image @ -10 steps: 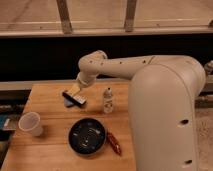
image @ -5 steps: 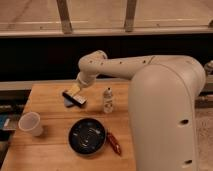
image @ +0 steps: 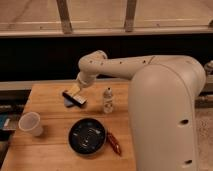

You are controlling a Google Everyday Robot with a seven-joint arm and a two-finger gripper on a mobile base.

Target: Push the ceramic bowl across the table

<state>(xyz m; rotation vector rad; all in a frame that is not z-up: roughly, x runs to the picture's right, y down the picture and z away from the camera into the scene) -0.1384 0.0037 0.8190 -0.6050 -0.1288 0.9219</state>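
The ceramic bowl (image: 87, 136), wide, shallow and glossy dark with pale rings inside, sits near the front middle of the wooden table (image: 45, 152). My gripper (image: 74, 98) hangs from the white arm (image: 115, 67) over the table's far middle, well behind the bowl and apart from it. Its pale end points down toward the tabletop.
A small white cup (image: 31, 123) stands at the left. A small clear bottle (image: 107, 100) stands right of the gripper, behind the bowl. A red packet (image: 114, 143) lies against the bowl's right side. My large white body (image: 167, 120) fills the right.
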